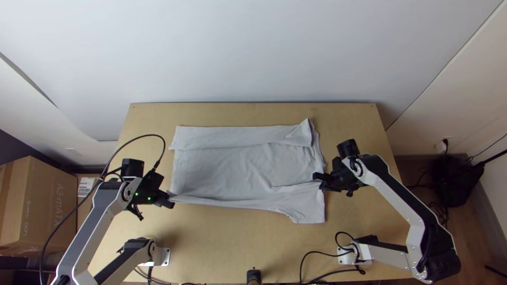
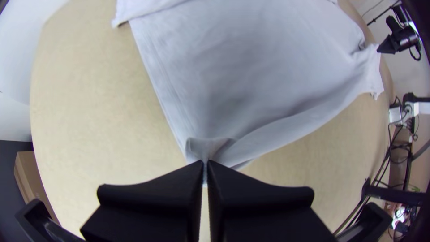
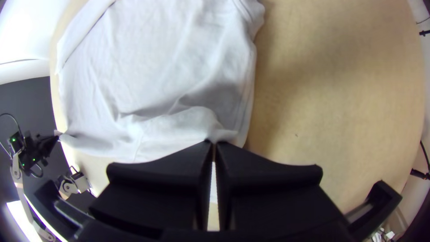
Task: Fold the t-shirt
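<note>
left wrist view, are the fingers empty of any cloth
No, the left gripper has its fingers shut on the t-shirt, with cloth gathered up between the tips.

This is looking like a robotics lab: a wooden table [image 1: 243, 237] is standing beneath the jaws of the left gripper [image 1: 171, 200] and right gripper [image 1: 316, 178], with cables [image 1: 343, 271] trailing behind them.

Top view looks down — wrist views, nearer, share the table [image 1: 227, 237].

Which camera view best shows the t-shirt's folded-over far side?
The top view: it takes in the t-shirt and its folded-over far side from end to end. Both wrist views cut that fold off, catching its left end.
</note>
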Robot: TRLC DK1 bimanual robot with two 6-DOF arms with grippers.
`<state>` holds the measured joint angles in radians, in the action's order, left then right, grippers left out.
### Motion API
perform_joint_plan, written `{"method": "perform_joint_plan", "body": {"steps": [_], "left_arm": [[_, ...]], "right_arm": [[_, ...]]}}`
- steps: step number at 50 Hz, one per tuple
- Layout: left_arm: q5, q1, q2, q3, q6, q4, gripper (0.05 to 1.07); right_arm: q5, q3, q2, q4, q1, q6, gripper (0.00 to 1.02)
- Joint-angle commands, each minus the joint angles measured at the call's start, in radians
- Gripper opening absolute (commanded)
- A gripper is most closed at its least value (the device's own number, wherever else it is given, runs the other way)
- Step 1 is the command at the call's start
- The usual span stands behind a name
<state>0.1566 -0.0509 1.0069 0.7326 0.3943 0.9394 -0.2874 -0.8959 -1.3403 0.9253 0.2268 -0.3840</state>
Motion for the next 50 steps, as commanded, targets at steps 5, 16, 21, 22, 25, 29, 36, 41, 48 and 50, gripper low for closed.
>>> {"method": "perform_joint_plan", "body": {"steps": [5, 16, 21, 22, 25, 29, 36, 41, 48, 50], "left_arm": [[0.029, -0.06, 0.081, 0.091, 0.014, -0.034, 0.08], [0.029, -0.093, 0.174, 0.175, 0.017, -0.082, 0.08], [0.031, -0.102, 0.242, 0.235, 0.012, -0.097, 0.08], [0.031, -0.104, 0.252, 0.245, 0.011, -0.103, 0.08], [0.031, -0.102, 0.294, 0.287, 0.008, -0.106, 0.08], [0.031, -0.096, 0.348, 0.344, -0.006, -0.125, 0.08], [0.031, -0.076, 0.441, 0.445, -0.025, -0.133, 0.08], [0.031, -0.06, 0.509, 0.51, -0.037, -0.14, 0.08], [0.031, -0.05, 0.602, 0.59, -0.045, -0.159, 0.08], [0.031, -0.047, 0.627, 0.613, -0.046, -0.16, 0.08]], "right_arm": [[0.016, -0.066, -0.017, 0.012, -0.003, 0.03, 0.03], [0.045, -0.143, -0.077, 0.01, -0.007, 0.05, 0.02], [0.048, -0.195, -0.117, 0.01, -0.007, 0.057, 0.02], [0.05, -0.202, -0.123, 0.01, -0.007, 0.057, 0.02], [0.054, -0.238, -0.154, 0.01, -0.009, 0.062, 0.03], [0.056, -0.281, -0.197, 0.01, -0.014, 0.071, 0.03], [0.054, -0.357, -0.287, 0.007, -0.023, 0.074, 0.03], [0.056, -0.411, -0.344, -0.011, -0.027, 0.082, 0.02], [0.057, -0.515, -0.431, -0.036, -0.035, 0.1, 0.02], [0.057, -0.549, -0.456, -0.037, -0.037, 0.106, 0.02]]}}
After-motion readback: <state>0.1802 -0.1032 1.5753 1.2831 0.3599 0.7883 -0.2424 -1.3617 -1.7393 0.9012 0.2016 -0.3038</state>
